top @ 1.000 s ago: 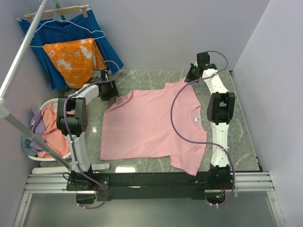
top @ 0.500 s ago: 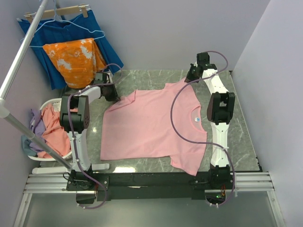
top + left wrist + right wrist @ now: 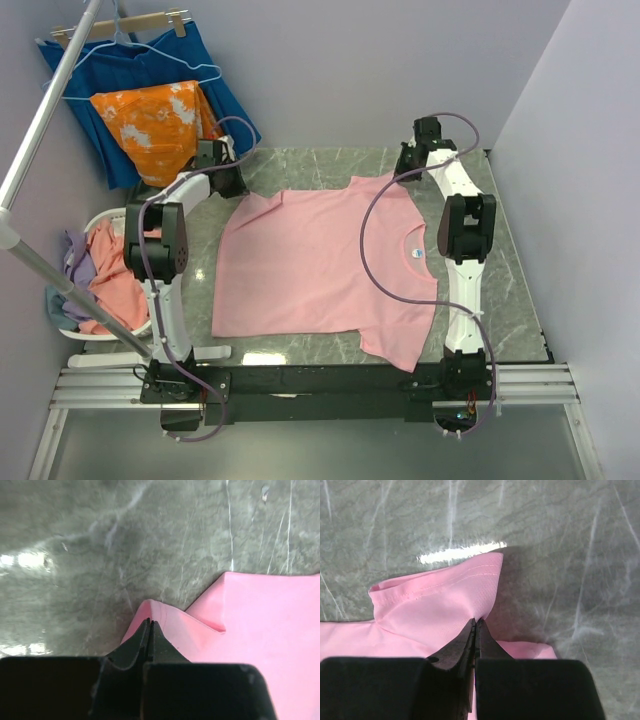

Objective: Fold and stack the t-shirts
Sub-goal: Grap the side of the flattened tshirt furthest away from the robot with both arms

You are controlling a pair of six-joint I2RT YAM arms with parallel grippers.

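Observation:
A light pink t-shirt (image 3: 320,265) lies spread flat on the marble table (image 3: 520,290), collar toward the right arm. My left gripper (image 3: 237,190) is shut on the shirt's far-left corner, and the left wrist view shows the closed fingertips (image 3: 150,624) pinching a raised fold of pink cloth (image 3: 260,630). At the far right, my right gripper (image 3: 404,174) is shut on the sleeve; the right wrist view shows its jaws (image 3: 475,622) clamped on the hemmed sleeve edge (image 3: 440,595). A salmon-pink t-shirt (image 3: 112,285) and a lilac one (image 3: 76,252) sit crumpled in a basket at the left.
The white basket (image 3: 100,222) stands off the table's left side. An orange blotched cloth (image 3: 155,125) and a dark blue pleated cloth (image 3: 225,95) hang on a hanger at the back left. A metal rack pole (image 3: 40,135) slants across the left. Walls close in behind and to the right.
My left gripper has closed on the shirt's far-left corner and drawn it slightly toward the back left. The right gripper stays shut on the sleeve, shifted slightly.

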